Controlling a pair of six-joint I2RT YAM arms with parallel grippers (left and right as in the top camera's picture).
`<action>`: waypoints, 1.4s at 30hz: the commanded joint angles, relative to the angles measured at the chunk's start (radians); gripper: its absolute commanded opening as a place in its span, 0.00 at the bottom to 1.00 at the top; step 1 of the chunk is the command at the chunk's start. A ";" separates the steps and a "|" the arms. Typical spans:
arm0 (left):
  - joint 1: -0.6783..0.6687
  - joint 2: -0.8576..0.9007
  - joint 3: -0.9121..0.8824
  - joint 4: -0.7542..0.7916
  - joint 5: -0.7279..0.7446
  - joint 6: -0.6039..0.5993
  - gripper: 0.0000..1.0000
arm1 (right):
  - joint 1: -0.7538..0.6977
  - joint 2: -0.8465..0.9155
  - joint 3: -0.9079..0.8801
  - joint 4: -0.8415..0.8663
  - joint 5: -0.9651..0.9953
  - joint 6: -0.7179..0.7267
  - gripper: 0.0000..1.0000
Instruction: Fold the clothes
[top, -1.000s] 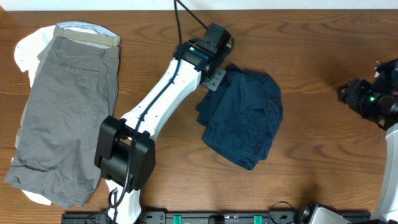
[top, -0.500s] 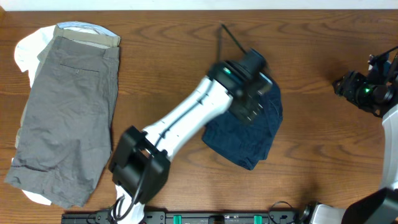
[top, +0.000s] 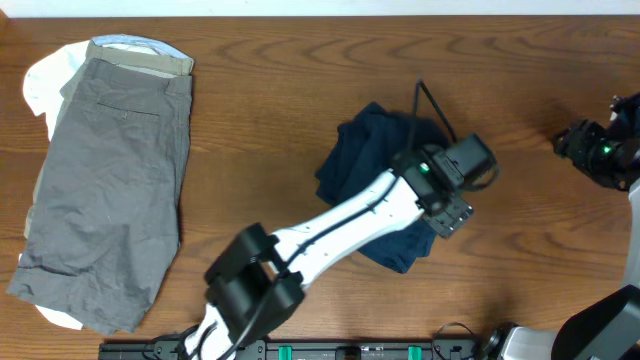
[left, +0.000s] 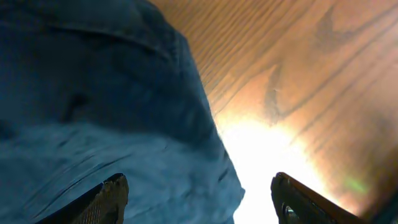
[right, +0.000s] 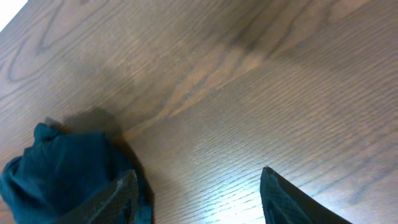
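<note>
The left claw (left: 198, 200) stands wide open and holds nothing. Its fingers straddle an edge of the shorts (top: 362, 158), with navy cloth under one finger and bare table (left: 298, 74) under the other. The shorts lie in a rumpled, partly doubled heap below and behind this claw. The right claw (right: 199, 198) is also open and empty over bare wood, with the shorts ahead of it to its left, well apart.

The step in hand looks like taking a hold on that edge to make or square up a fold. To do it well, the left claw should drop straight onto the hem beneath it and pinch a clean edge, not a stray wrinkle. Soft cloth drags, so lift slightly before pulling across. The right claw could take the matching corner to keep the fold line straight.
</note>
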 joint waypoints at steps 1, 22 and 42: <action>-0.021 0.068 -0.003 0.004 -0.101 -0.072 0.75 | -0.017 0.003 0.000 0.002 -0.026 -0.010 0.61; -0.024 0.147 -0.003 0.036 -0.161 -0.097 0.06 | -0.021 0.003 0.000 0.007 -0.026 -0.007 0.61; 0.415 -0.183 0.003 -0.025 -0.176 -0.089 0.06 | 0.042 0.003 0.000 -0.022 -0.304 0.001 0.61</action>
